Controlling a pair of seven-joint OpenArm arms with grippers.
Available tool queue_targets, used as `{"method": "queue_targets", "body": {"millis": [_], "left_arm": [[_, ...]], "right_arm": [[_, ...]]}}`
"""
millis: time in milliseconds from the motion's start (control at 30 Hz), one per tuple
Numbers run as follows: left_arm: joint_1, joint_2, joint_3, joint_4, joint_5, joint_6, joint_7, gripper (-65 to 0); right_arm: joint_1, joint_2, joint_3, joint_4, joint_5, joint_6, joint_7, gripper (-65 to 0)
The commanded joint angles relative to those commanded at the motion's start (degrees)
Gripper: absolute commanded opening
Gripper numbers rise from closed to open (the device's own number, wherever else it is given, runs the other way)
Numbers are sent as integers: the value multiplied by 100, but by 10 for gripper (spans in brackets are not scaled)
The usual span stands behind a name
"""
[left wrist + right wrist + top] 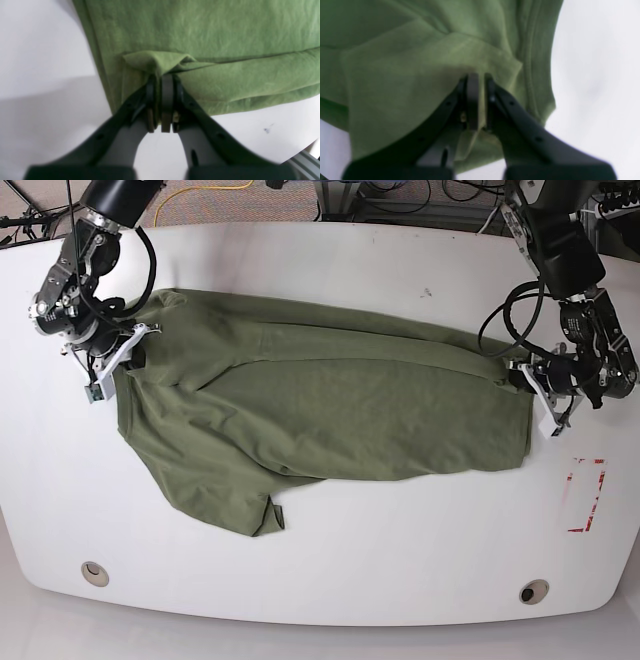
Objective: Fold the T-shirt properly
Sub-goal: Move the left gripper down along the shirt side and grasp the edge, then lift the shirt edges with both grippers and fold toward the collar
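Here the T-shirt [330,410] lay spread across the middle of the white worktop [330,580], stretched lengthwise between the two arms, its olive-green cloth wrinkled and partly doubled over on itself. A sleeve [262,518] stuck out toward the near edge of the worktop.

The left gripper [163,77] sat at the shirt's end on the right of the base view. Its jaws were clenched on a small pinched fold [155,61] of the fabric, which rose into a little peak just above the fingertips, while the rest of the cloth lay flat beyond it. A faint dark mark [267,130] showed on the bare worktop beside that end.

The right gripper [480,80] was at the opposite end, on the left of the base view, near the far corner of the garment. Its jaws were closed on a flap of the T-shirt, with a thin strip of green visible between the fingers and more cloth draped under them.

On the worktop near the left arm there was a red-outlined rectangle [585,495], well apart from the shirt's edge.
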Motion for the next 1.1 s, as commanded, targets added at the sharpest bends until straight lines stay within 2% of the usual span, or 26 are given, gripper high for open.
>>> {"method": "queue_targets", "body": {"millis": [133, 300, 767, 933, 1033, 1100], "left_arm": [[-62, 0, 0, -9, 0, 0, 0, -461], [-202, 0, 0, -9, 0, 0, 0, -415], [-343, -9, 0, -9, -26, 0, -202, -407], [-281, -18, 18, 44, -35, 0, -123, -407], [-44, -167, 79, 44, -35, 0, -70, -407], [79, -237, 132, 44, -35, 0, -88, -407]], "right_arm": [[-9, 0, 0, 0, 0, 0, 0, -620], [-9, -9, 9, 0, 0, 0, 0, -620], [-149, 0, 9, 44, 53, 0, 9, -620], [-352, -35, 0, 571, 70, 0, -44, -615], [-571, -220, 0, 1064, 70, 0, -44, -566], [-677, -308, 0, 1310, 70, 0, -62, -487]]}}
